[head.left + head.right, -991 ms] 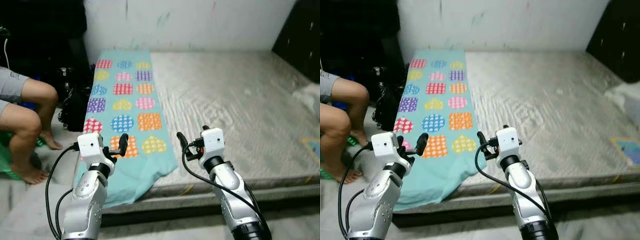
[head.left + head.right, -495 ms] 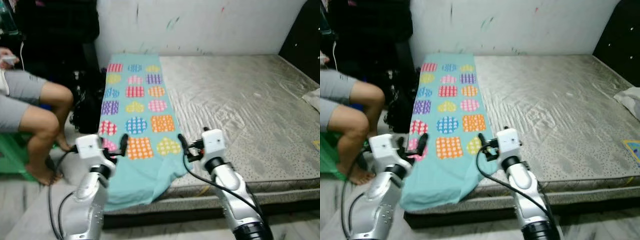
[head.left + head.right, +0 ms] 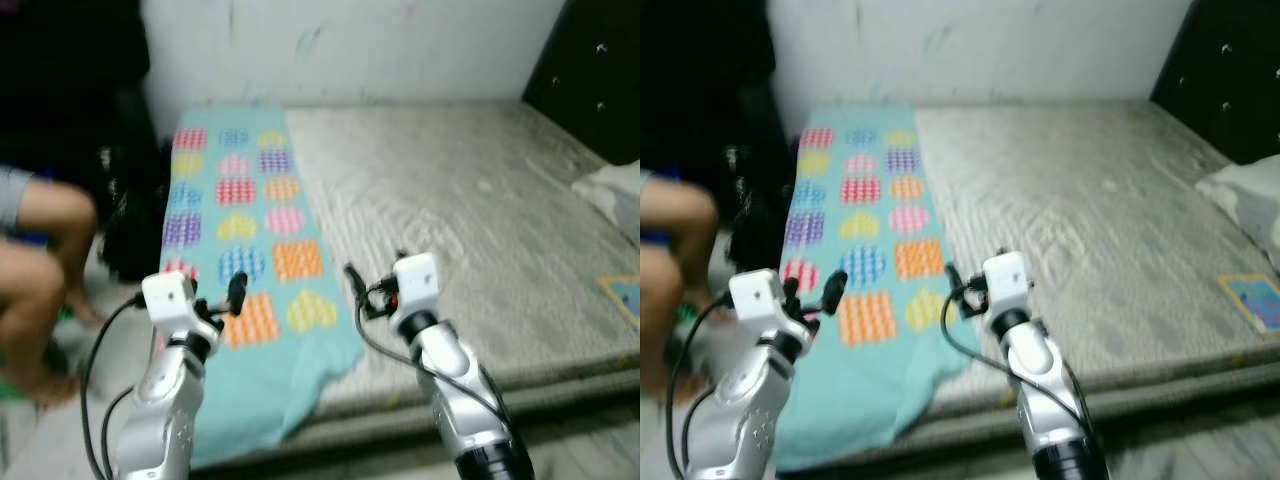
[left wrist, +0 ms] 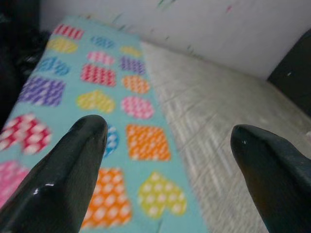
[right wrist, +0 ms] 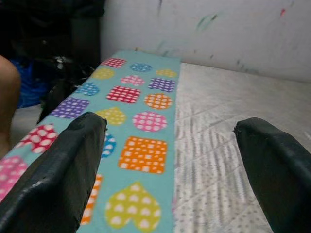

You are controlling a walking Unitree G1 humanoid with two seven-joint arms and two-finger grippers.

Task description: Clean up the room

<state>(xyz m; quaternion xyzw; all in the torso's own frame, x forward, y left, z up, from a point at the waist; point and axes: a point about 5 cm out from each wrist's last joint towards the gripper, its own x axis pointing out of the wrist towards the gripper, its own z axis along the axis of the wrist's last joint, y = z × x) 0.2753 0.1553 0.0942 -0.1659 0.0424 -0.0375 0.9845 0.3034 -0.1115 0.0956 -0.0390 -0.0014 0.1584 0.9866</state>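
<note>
A teal blanket (image 3: 240, 215) printed with coloured dotted hearts and squares lies along the left side of a bare grey mattress (image 3: 470, 200); its near end hangs over the mattress edge. My left gripper (image 3: 222, 300) is raised over the blanket's near end, open and holding nothing. My right gripper (image 3: 368, 290) hovers by the blanket's right border, also open and empty. In the left wrist view the two fingers (image 4: 68, 170) stand wide apart with the blanket (image 4: 97, 92) between them. The right wrist view has its fingers (image 5: 58, 170) spread over the blanket (image 5: 141, 121). The picture is blurred.
A seated person's bare legs (image 3: 35, 260) are at the far left, beside a dark bag (image 3: 130, 235) on the floor. A white pillow (image 3: 612, 190) and a small blue-and-yellow item (image 3: 625, 292) lie at the mattress's right side. A black headboard (image 3: 590, 70) stands at the right.
The whole picture has swung sideways and blurred, so the camera has moved. Both grippers keep the same raised, open pose in front of me.
</note>
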